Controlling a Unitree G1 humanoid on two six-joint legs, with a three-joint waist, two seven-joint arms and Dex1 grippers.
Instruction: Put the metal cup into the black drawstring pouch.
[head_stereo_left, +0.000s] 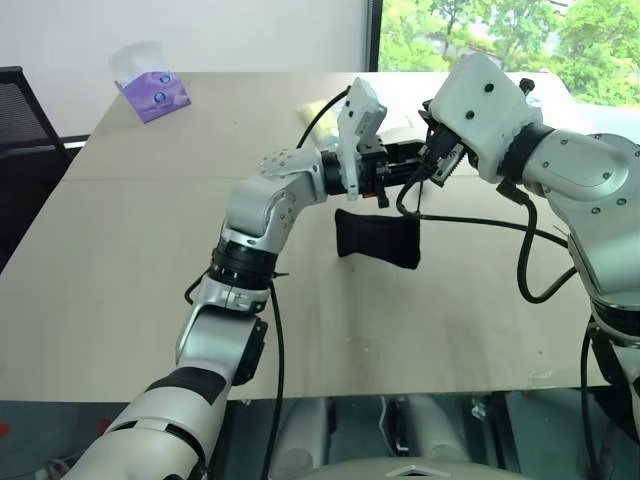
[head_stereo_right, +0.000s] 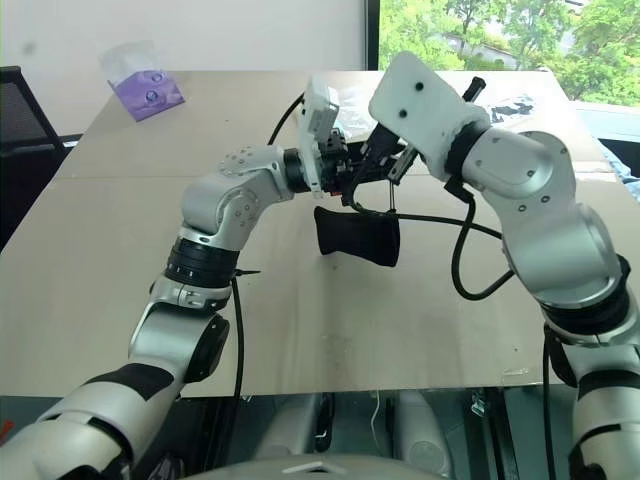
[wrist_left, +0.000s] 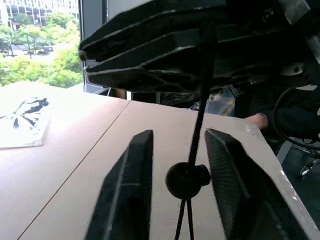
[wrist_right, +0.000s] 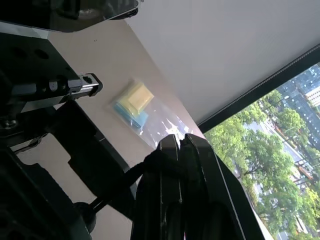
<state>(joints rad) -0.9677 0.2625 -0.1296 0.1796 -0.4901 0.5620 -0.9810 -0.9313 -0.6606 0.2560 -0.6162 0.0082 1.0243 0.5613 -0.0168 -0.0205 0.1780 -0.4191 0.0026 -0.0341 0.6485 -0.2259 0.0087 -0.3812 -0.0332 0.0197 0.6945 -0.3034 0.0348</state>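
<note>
Both of my silver robot arms are reaching out over the pale wooden table (head_stereo_left: 120, 260), and their two black pincers are meeting high above its middle. I am seeing one left gripper (wrist_left: 175, 190) with its two black fingers (wrist_left: 127, 200) standing a little apart. One small round black bead toggle (wrist_left: 187, 180) is hanging between them on one thin black cord (wrist_left: 202, 100), and I cannot tell if the fingers are touching it. I am seeing one right gripper (wrist_right: 181, 145) with its fingers pressed tight together, pinching the top of that cord. One small soft black drawstring pouch (head_stereo_left: 377, 240) is hanging below the two grippers, just above the table top. The cord is running up from it to the pincers. I cannot see the metal cup, so I cannot say where it is.

Farther back, one purple tissue pack (head_stereo_left: 152, 92) is sitting near the far left corner of the table. One clear plastic bag with yellow and blue pieces inside (wrist_right: 134, 107) is lying on the table behind the grippers.
</note>
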